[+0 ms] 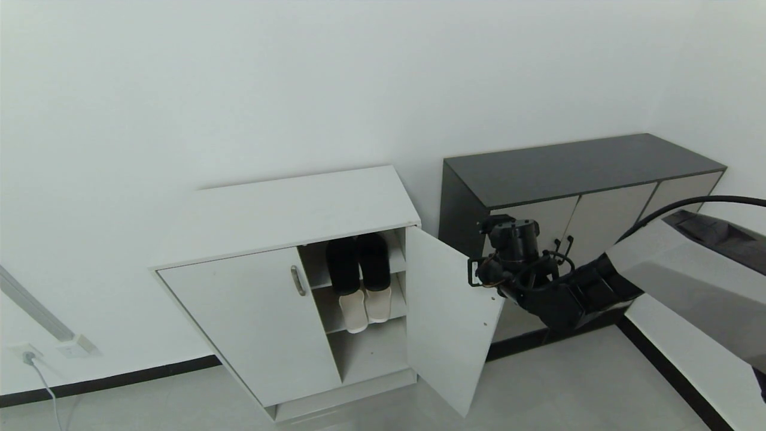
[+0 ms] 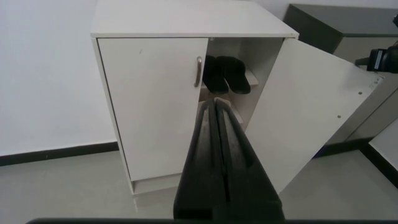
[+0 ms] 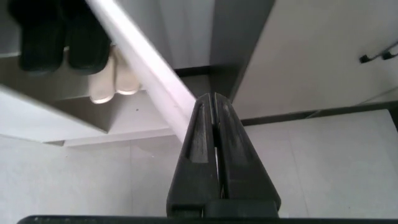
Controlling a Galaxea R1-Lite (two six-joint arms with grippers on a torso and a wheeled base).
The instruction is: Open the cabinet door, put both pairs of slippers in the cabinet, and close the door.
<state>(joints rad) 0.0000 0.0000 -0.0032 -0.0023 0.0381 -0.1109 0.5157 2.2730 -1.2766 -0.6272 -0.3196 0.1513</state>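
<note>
Your right gripper (image 1: 474,273), clenched empty, touches the open cabinet door (image 1: 446,317). Left gripper (image 2: 216,104) clenched too. Black slippers (image 1: 358,260) shelved above white slippers (image 1: 365,306).

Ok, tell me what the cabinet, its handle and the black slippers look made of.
Cabinet: probably laminated board, matte white, judging by its flat panels and square edges. Handle: likely metal, with a silvery sheen. Black slippers: soft-looking and matte; fabric or foam, can't tell which.

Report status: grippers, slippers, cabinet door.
Both grippers shut: left gripper facing the cabinet, right gripper at outer edge of the open door. Black slippers and white slippers shelved inside. Nothing seen blocking the door.
</note>
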